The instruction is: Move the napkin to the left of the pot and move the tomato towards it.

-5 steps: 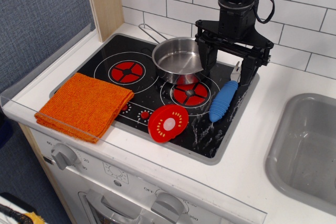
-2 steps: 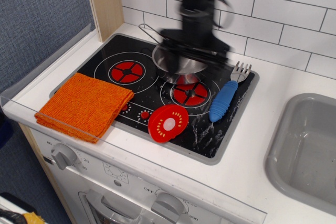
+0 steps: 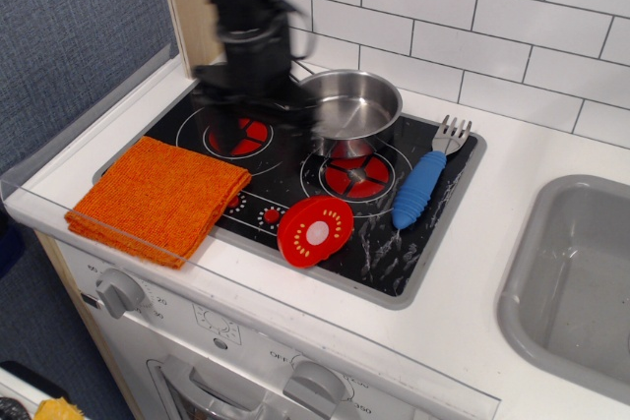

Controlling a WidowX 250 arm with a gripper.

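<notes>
White tiling backs a toy kitchen whose worktop (image 3: pixel 472 272) carries a black hob (image 3: pixel 394 243) with red burner rings. Lying on the front-left corner of the hob and overhanging onto the worktop is the napkin (image 3: pixel 157 196), folded flat and not gripped. Behind and to its right stands the pot (image 3: pixel 351 112), on the rear of the hob. Resting flat near the hob's front edge, between napkin and fork, is the tomato (image 3: pixel 315 229), apart from both. A blue-handled fork (image 3: pixel 425 179) lies to the right of the pot. Blurred by motion, the hand (image 3: pixel 251 110) hangs over the rear-left burner, just beside the pot's left wall; whether its jaws are wide or narrow cannot be told. Hazards, as judged: a descent this near the pot may strike its wall or hidden handle. A pinch on only the top fold may let the napkin unfurl. Dragging cloth may sweep the tomato off the hob.
</notes>
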